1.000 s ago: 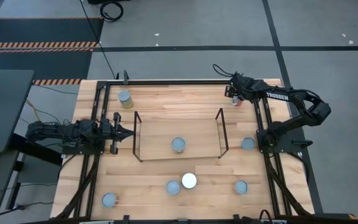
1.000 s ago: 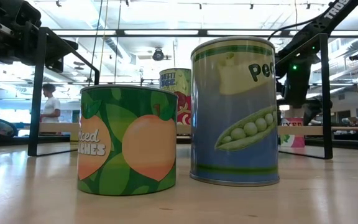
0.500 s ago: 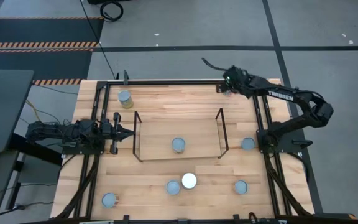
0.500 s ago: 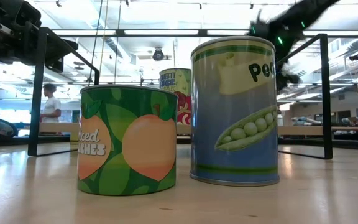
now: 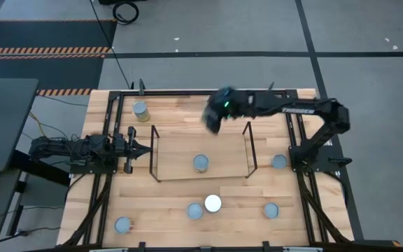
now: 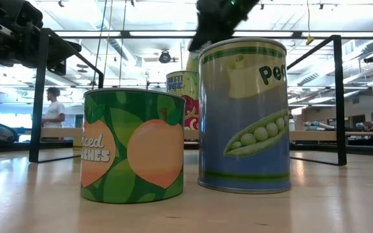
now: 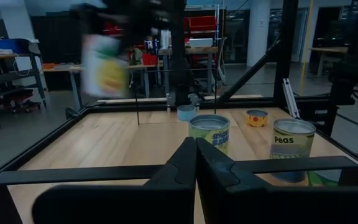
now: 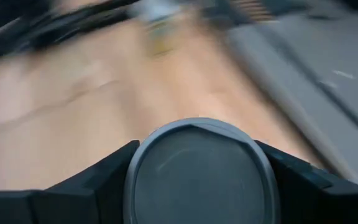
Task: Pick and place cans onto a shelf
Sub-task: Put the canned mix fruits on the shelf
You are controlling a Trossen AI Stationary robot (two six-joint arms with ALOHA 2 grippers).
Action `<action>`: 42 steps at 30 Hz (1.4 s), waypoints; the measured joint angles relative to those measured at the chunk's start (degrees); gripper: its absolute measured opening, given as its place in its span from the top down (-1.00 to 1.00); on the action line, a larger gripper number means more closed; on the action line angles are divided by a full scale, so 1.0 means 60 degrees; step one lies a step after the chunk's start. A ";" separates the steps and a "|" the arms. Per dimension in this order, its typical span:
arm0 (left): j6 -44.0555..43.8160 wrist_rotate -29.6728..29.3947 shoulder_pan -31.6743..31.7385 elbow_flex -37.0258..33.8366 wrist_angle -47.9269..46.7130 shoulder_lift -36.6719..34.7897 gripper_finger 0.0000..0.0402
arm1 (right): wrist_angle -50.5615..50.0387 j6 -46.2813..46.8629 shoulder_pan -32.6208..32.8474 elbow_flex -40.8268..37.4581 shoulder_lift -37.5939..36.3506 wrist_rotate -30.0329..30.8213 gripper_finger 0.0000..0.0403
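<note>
My right gripper (image 5: 215,115) is shut on a can (image 8: 196,173) with a grey lid and a yellow-green label, which shows blurred in the left wrist view (image 7: 104,62). It is in the air over the far edge of the shelf (image 5: 177,150). The shelf is a light wood platform with black wire end frames, and one can (image 5: 201,163) stands on it. Other cans stand on the table at the far left (image 5: 140,110), at the right (image 5: 279,162) and along the near side, one with a white lid (image 5: 213,204). My left gripper (image 5: 137,148) is shut and empty at the shelf's left end. My right gripper pinches the can between its two fingers (image 8: 98,180), one on each opposite side of the can just below the lid's rim (image 8: 135,163). The can is lifted clear of the table and stands roughly upright with its lid up.
Black rails (image 5: 187,92) run along the table's far and side edges. In the low view two cans, a peaches can (image 6: 133,145) and a peas can (image 6: 245,116), stand close to the camera. A person (image 6: 52,111) stands in the room beyond the table.
My right gripper has lifted the can off the table's far right corner. It has carried the can quickly toward the table's left along the far edge, to above the shelf's far side. The can is now clear of the table.
</note>
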 joint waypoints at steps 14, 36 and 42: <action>0.0000 0.0000 0.0000 0.0004 -0.0004 0.0000 0.94 | 0.0192 -0.0935 0.0636 0.0071 0.2201 -0.0845 -0.51; 0.0000 0.0000 0.0000 0.0004 -0.0005 0.0000 0.94 | 0.0872 -0.0747 0.0663 0.0071 0.1770 -0.1113 -0.75; 0.0000 0.0000 0.0000 0.0000 -0.0007 0.0000 0.94 | -0.1180 -0.1826 0.0653 0.0086 0.0699 -0.1043 -0.73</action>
